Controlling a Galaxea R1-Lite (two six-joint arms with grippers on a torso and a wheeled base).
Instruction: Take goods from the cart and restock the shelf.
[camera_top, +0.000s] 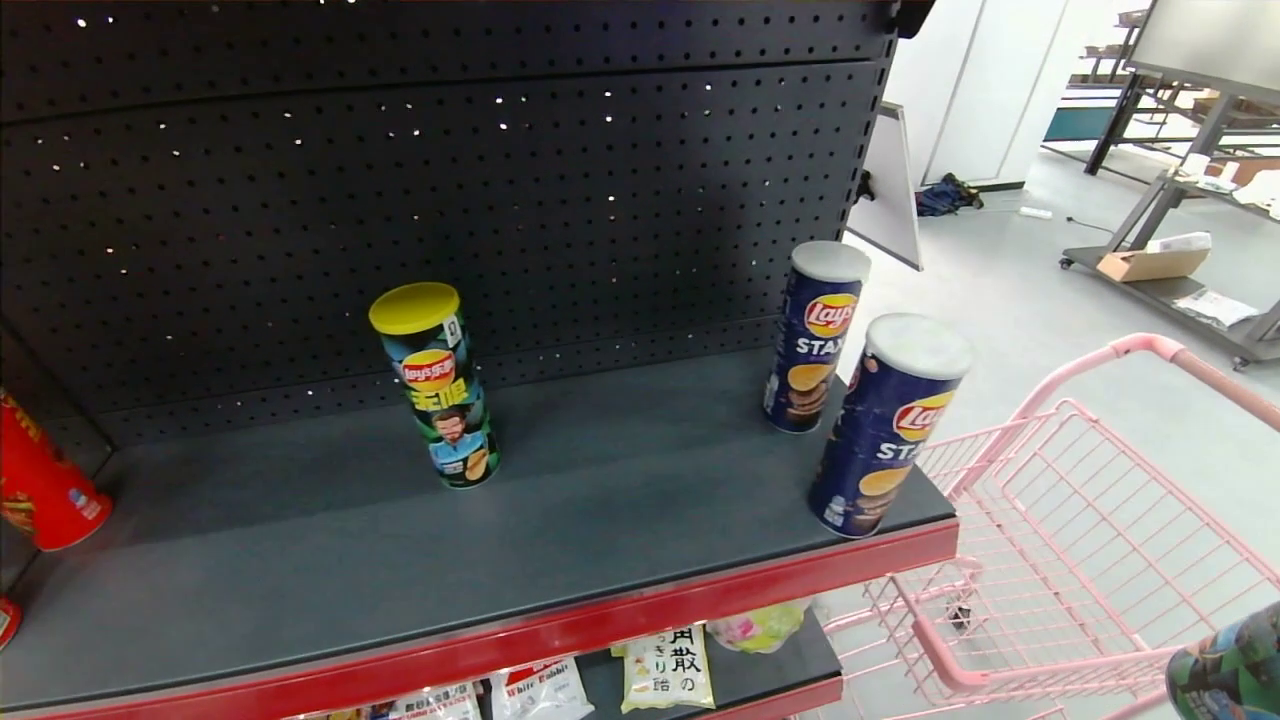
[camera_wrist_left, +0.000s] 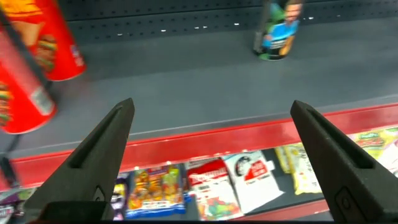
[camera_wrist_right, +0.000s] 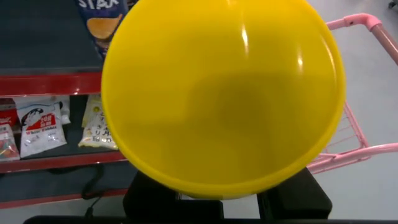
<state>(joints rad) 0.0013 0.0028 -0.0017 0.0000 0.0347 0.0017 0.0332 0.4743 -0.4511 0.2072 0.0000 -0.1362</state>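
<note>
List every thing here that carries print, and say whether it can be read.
Back blue can: logo and word, clear.
Front blue can: same, word partly turned away.
Standing yellow-lidded can: logo clear, rest too small.
Red can: blurred.
White packet below: bold characters clear.
Held can: lid blank.

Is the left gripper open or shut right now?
Open: the left gripper shows its jaws wide apart, nothing between them, the shelf visible through the gap.
</note>
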